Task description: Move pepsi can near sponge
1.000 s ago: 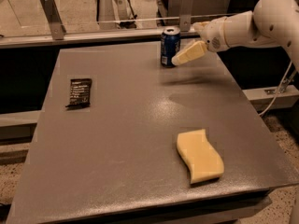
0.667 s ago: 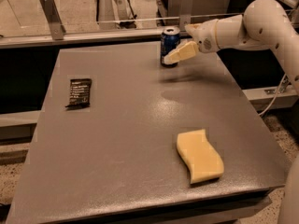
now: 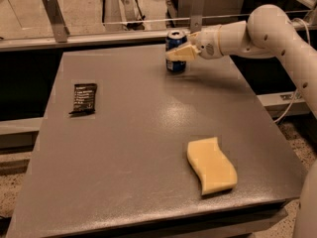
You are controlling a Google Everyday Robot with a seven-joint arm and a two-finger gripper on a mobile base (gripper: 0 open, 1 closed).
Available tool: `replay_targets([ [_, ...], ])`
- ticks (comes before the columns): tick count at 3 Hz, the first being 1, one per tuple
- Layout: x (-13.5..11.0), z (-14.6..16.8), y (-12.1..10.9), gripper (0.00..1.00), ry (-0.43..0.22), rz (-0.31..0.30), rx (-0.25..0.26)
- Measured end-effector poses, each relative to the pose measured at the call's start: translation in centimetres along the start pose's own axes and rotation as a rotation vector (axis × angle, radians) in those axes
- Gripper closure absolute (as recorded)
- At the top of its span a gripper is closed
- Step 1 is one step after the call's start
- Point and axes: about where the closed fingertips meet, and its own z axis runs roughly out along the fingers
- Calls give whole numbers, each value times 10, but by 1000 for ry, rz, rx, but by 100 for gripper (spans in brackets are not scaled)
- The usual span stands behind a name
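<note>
The pepsi can [image 3: 175,64], dark blue with a silver top, stands upright near the far edge of the grey table [image 3: 124,148]. My gripper [image 3: 179,52] reaches in from the right on the white arm [image 3: 267,31] and sits right at the can, crossing the front of its middle. The pale yellow wavy sponge [image 3: 211,165] lies flat near the front right corner of the table, far from the can.
A flat black snack packet [image 3: 84,98] lies on the left side of the table. A metal rail with upright brackets [image 3: 53,16] runs behind the far edge. A cable [image 3: 285,110] hangs off to the right of the table.
My gripper has moved left from beside the can to over its front. The can has shifted slightly left; the sponge and packet have not moved.
</note>
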Motion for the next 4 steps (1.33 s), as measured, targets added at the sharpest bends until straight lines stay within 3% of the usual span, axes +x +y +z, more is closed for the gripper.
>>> replay_targets([
  [1,-7,-3,6,73,-21,1,-19],
  [2,-22,-27,22,95,-43,-31,-60],
  [4,-12,-103,80,100,-14,-63,-153],
])
